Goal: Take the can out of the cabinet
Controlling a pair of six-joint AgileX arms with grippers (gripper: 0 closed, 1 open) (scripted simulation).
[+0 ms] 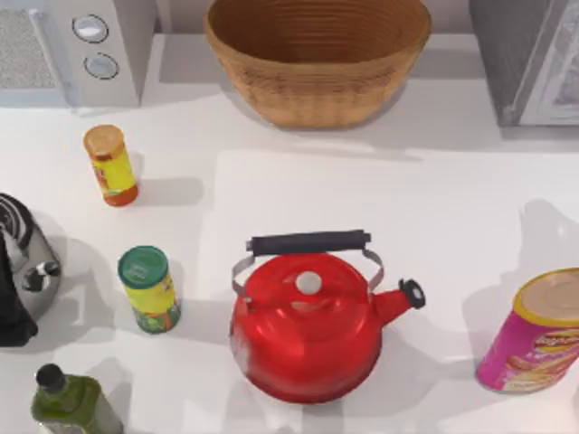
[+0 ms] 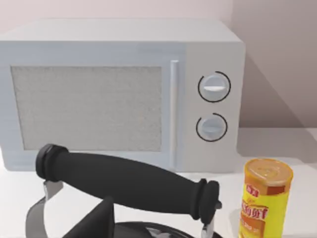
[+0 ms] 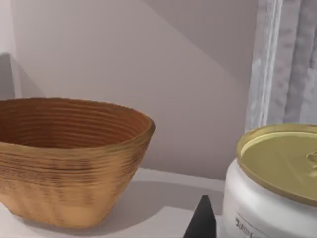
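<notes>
The can (image 3: 277,183) stands upright very close to the right wrist camera: a white body with a dull gold round top. Right behind it rises the streaked grey face of the cabinet (image 3: 287,59), and I cannot tell whether the can sits inside the cabinet or just outside it. A dark tip of the right pincer (image 3: 202,220) shows just beside the can's wall. I cannot tell whether the pincer is wide, narrow or holding the can. The woven basket (image 3: 64,148) stands farther off on the white bench, against the back wall.

From above, the cabinet (image 1: 507,63) is at the bench's (image 1: 362,190) far right corner, its white framed door on its right. The basket (image 1: 317,72) is at the far middle and the white microwave (image 1: 99,45) with two round knobs at the far left. A red kettle (image 1: 303,334) with a black handle stands near the front centre. A green-lidded jar (image 1: 149,289) is to its left, and an orange-lidded yellow jar (image 1: 111,165) stands farther back. A pink tube (image 1: 534,334) stands at the right edge, a green bottle (image 1: 72,402) at the front left corner, and a dark metal appliance (image 1: 23,262) at the left edge.

The left pincer (image 2: 96,220) shows as a dark shape close under a black kettle handle (image 2: 129,181), facing the microwave (image 2: 99,99) and the orange-lidded jar (image 2: 265,198). I cannot tell its state.
</notes>
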